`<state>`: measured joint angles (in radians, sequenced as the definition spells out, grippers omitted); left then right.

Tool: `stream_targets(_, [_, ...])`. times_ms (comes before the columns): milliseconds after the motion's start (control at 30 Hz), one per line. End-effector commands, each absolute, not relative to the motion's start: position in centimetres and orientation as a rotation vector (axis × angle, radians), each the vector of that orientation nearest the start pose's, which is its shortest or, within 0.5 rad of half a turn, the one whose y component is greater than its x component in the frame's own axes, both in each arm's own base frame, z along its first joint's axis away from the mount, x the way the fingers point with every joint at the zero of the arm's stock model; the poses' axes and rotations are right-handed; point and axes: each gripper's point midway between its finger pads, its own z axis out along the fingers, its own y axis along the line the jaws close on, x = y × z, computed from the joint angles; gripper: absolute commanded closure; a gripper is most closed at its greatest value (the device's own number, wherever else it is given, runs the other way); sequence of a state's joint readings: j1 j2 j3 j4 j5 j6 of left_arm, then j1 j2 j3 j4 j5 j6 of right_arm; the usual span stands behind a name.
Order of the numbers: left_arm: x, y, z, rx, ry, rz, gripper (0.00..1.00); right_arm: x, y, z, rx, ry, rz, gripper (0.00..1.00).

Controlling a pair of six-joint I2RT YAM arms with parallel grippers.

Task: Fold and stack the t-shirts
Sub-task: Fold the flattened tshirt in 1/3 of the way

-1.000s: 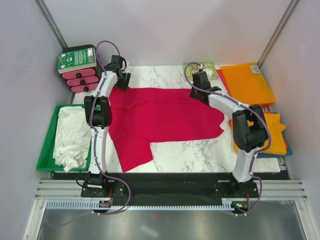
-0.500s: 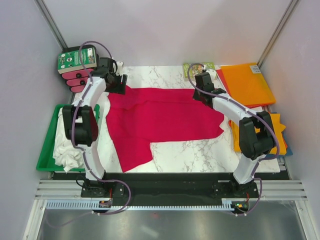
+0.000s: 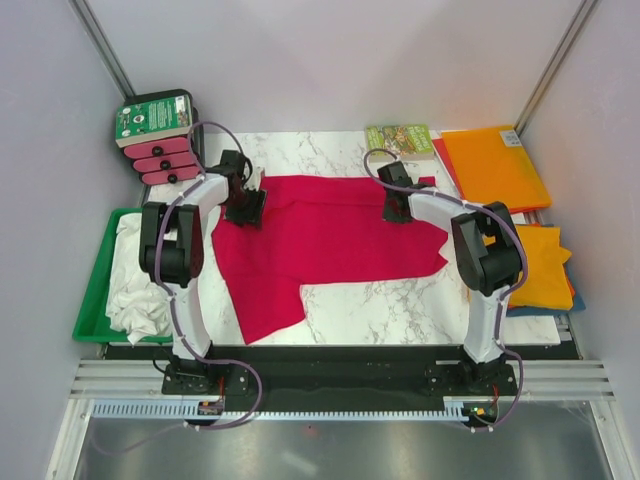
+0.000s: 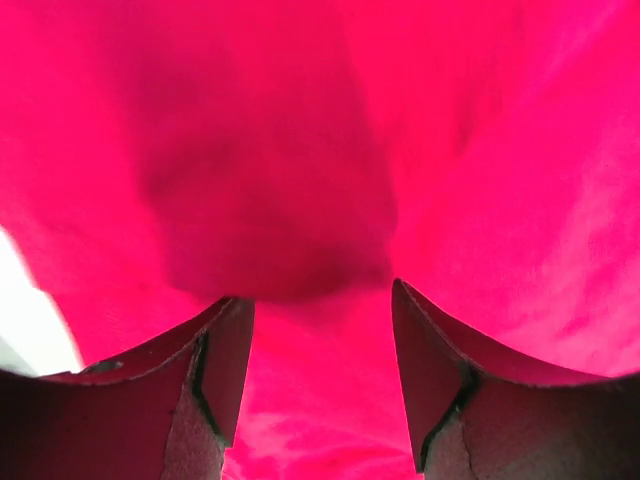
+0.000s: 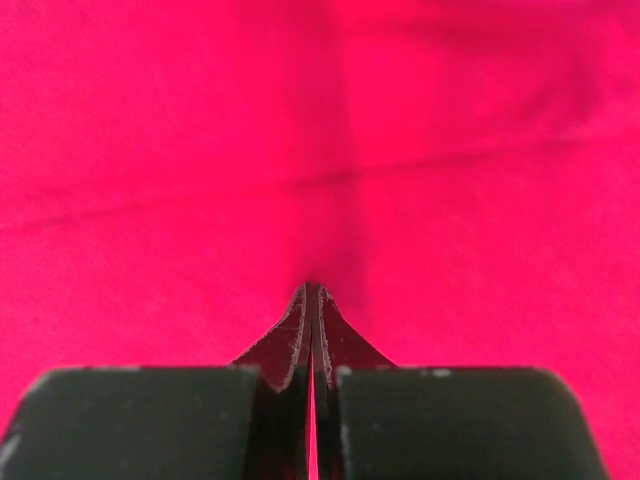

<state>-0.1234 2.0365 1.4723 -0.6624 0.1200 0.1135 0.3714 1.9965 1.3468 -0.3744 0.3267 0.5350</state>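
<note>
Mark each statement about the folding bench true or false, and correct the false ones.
1. The red t-shirt lies spread on the marble table. True.
2. The white t-shirt lies flat beside the red one. False: it sits crumpled in the green tray.
3. The left gripper has its jaws apart over red cloth. True.
4. The right gripper hangs open above the orange t-shirts. False: it is shut, pinching a crease of the red t-shirt.
5. The orange t-shirts lie at the table's right side. True.
</note>
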Motion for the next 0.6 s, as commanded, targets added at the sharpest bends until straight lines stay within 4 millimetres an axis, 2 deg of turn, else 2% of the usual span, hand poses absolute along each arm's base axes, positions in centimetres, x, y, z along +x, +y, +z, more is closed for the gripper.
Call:
stream_targets(0, [45.3,-5.7,2.5,0.328,2.722,-0.075,0.36,45.5,14.4,1.3,0.330,2.526,-0.049,1.00])
stream_targets(33, [45.4,-5.5,2.1,0.324,2.737,-0.061,0.36,45.5,14.4,1.0,0.332,2.540,-0.061,1.00])
stream_targets(67, [45.7,-5.3,1.9,0.320,2.745,-0.048,0.36,46.5,14.8,1.5,0.329,2.527,-0.048,1.00])
stream_targets(100, [46.4,-5.1,1.4,0.317,2.750,-0.037,0.36,46.6,14.9,0.4,0.326,2.550,-0.060,1.00])
stream_targets(200, [47.6,-4.7,0.8,0.288,2.763,-0.029,0.37,47.6,15.4,-0.2,0.320,2.564,-0.062,1.00])
stream_targets(367, [49.8,-3.7,1.1,0.260,2.752,-0.002,0.37,49.3,15.8,-0.6,0.334,2.560,-0.062,1.00])
stream_targets(400, [50.7,-3.7,1.9,0.259,2.726,0.004,0.37,49.3,15.8,-0.7,0.338,2.562,-0.064,1.00])
stream_targets(467, [51.3,-3.4,2.3,0.268,2.717,0.009,0.36,49.6,15.9,-0.1,0.336,2.546,-0.059,1.00])
stream_targets(533, [52.2,-4.0,4.8,0.282,2.658,-0.031,0.34,49.7,15.9,0.7,0.331,2.514,-0.034,1.00])
stream_targets(567, [52.3,-4.2,6.1,0.278,2.631,-0.056,0.34,50.0,16.1,3.0,0.337,2.459,0.002,0.97])
